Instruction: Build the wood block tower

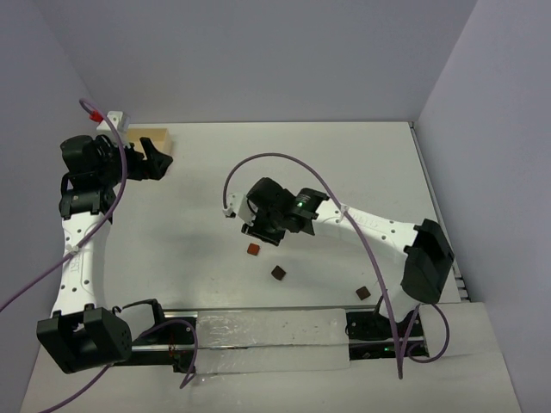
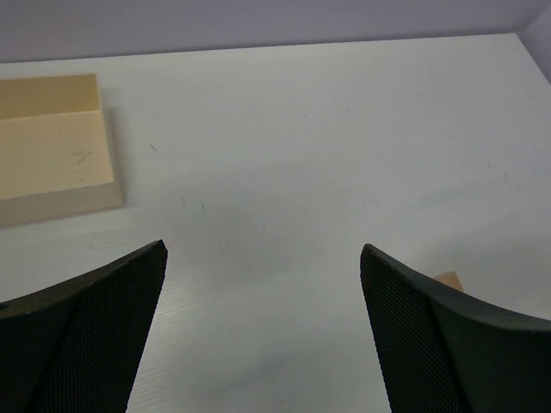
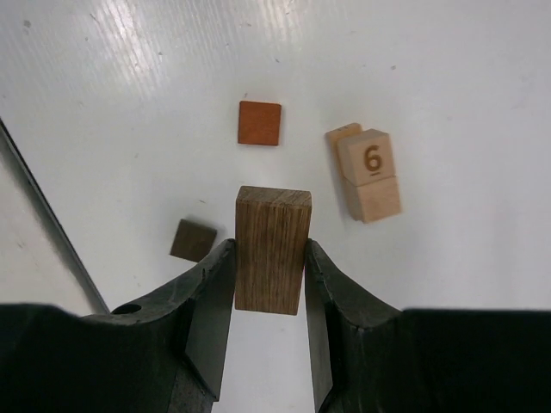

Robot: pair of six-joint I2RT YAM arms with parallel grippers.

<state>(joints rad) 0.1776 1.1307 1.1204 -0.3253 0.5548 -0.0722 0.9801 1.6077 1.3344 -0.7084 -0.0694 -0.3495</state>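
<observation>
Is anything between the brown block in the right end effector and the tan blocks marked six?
Nothing visible. Only bare table separates the brown block from the tan blocks; the reddish block lies off to the side.

A brown "6" (the only legible mark) tops a light tan block (image 3: 371,157).

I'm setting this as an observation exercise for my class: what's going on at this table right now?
The right gripper has its jaws shut on a brown wood block. On the table beyond it lie a reddish-brown block, a small dark block and some pale blocks, one marked 6. The left gripper hangs with its jaws open near a pale wooden box, holding nothing.
</observation>
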